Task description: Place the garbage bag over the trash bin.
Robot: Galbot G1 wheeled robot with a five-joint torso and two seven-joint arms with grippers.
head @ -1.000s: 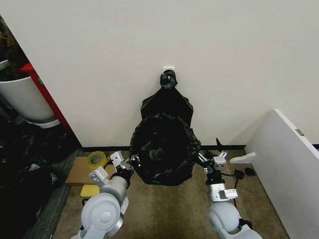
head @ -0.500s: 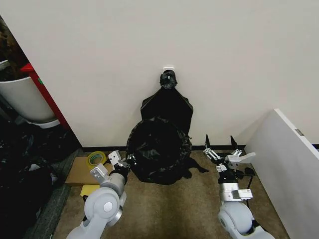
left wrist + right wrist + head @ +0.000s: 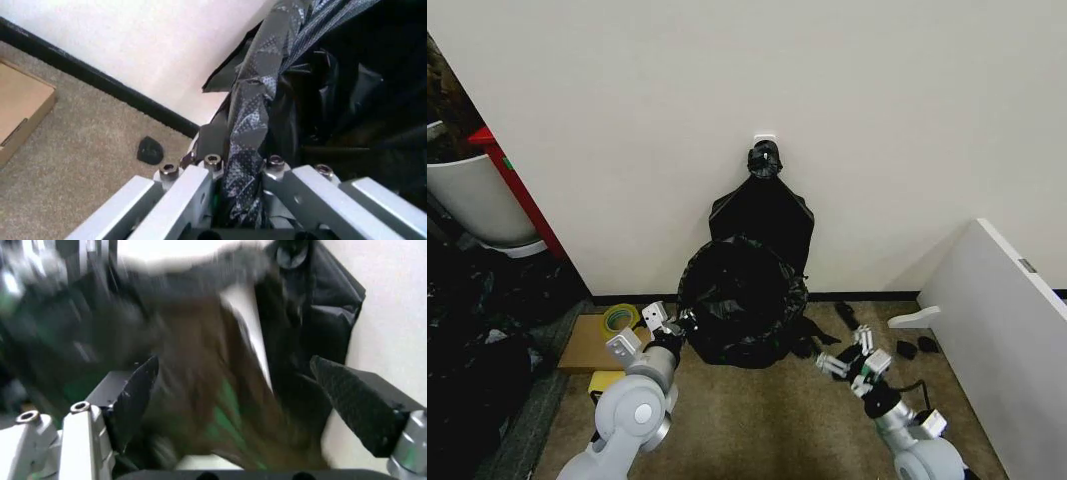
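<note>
garbage bag (image 3: 741,298) draped over trash bin | left gripper (image 3: 679,325) fingers clamped on bag edge | right gripper (image 3: 848,347) fingers apart, clear of bag

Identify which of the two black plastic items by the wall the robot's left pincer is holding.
The crinkled, glossy garbage bag low on the floor, gripped at its edge by the left pincer; the smooth knotted bundle hangs higher, untouched.

Even, soft indoor light whitens the wall (image 3: 877,120); shadows pool dark at the head view's left edge. The right wrist view is heavily motion-blurred; the left wrist view is sharp.
</note>
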